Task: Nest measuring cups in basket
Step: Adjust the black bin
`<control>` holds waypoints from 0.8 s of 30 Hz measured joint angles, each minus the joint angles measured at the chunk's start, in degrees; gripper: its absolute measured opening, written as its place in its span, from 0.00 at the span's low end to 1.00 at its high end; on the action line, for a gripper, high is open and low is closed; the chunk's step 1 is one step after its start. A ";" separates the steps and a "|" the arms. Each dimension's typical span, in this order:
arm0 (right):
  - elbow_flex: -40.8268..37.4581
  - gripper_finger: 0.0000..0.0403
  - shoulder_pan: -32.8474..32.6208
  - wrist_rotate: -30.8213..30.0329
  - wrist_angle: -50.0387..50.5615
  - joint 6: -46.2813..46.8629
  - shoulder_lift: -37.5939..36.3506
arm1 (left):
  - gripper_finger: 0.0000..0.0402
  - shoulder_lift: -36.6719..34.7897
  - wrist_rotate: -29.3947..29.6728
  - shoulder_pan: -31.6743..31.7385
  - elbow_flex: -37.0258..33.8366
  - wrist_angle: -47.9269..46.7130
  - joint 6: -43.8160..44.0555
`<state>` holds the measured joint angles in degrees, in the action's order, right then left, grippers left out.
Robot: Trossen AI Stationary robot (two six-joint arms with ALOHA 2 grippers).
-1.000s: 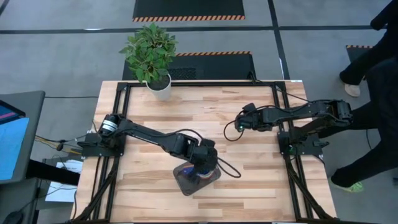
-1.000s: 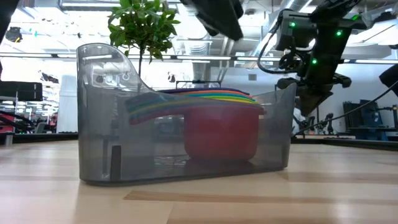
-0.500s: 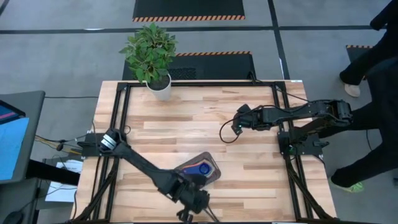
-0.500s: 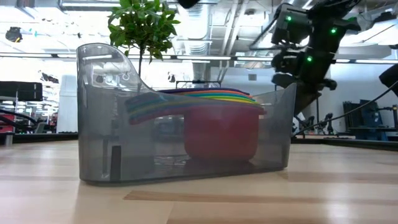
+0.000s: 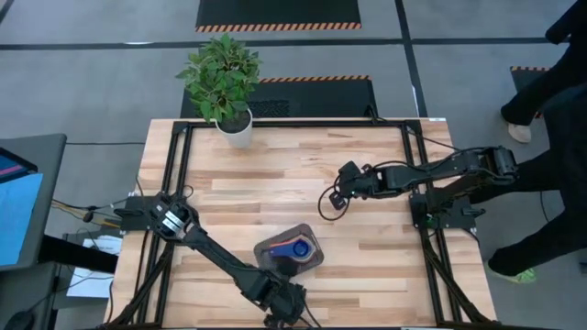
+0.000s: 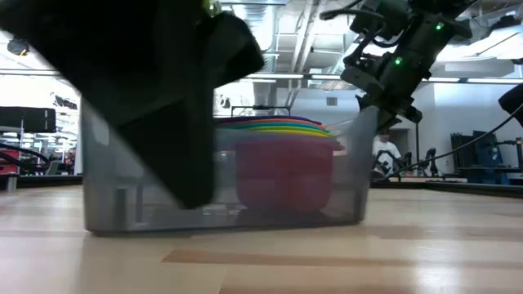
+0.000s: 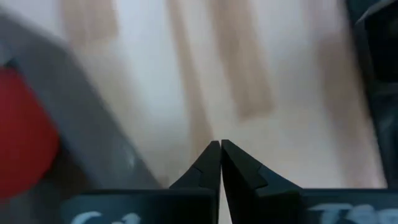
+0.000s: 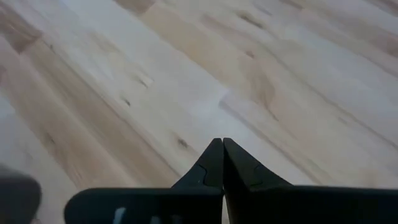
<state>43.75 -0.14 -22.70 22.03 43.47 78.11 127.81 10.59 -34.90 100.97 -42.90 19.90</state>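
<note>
Since the picture of one second ago, the left arm has left the basket [image 5: 290, 254] and now reaches along the table's near edge, with the left gripper [image 5: 286, 310] just beside the basket's near side. The basket has shifted a little too, but its long axis still runs on a diagonal, from the near left to the far right. In the low view the dark left arm now covers the left end of the basket, which was fully visible half a second ago. The right arm has stretched further toward the table's middle, and the right gripper [image 5: 341, 182] hangs above the bare wood, well apart from the basket.

The table [image 5: 275, 183] is of light wooden boards. A plant in a white pot [image 5: 236, 128] stands at its far edge, as before.

The basket rests on the near middle part of the table. Inside it the measuring cups [image 6: 282, 159] sit nested in one stack; the red one is outermost, with orange, yellow, green and blue rims above it. From above, a dark blue cup is on top, and the handles point to the near left.

Both grippers have their fingers pressed together, tip against tip, and they hold nothing.
</note>
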 joint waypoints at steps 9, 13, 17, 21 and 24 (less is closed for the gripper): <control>0.00 0.03 -2.91 -1.23 0.25 0.19 0.00 | 0.00 -0.41 2.93 -0.08 0.04 -5.90 2.25; 0.00 0.04 -3.27 -1.67 0.49 0.18 0.00 | 0.00 -0.42 2.78 -0.09 0.04 -9.60 4.10; 0.00 0.04 -3.10 -1.86 0.84 0.15 0.00 | 0.00 -0.42 3.59 -0.08 0.04 -13.73 6.91; 0.00 0.03 -3.08 -2.06 0.89 -0.05 0.00 | 0.00 -0.42 5.11 -0.09 0.04 -16.22 8.86; 0.00 0.03 -3.10 -2.67 0.93 -0.14 0.00 | 0.00 -0.42 5.82 -0.08 0.04 -18.15 10.15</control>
<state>43.75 -3.25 -25.37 22.96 43.33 78.11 127.39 16.41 -34.98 101.01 -61.04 30.05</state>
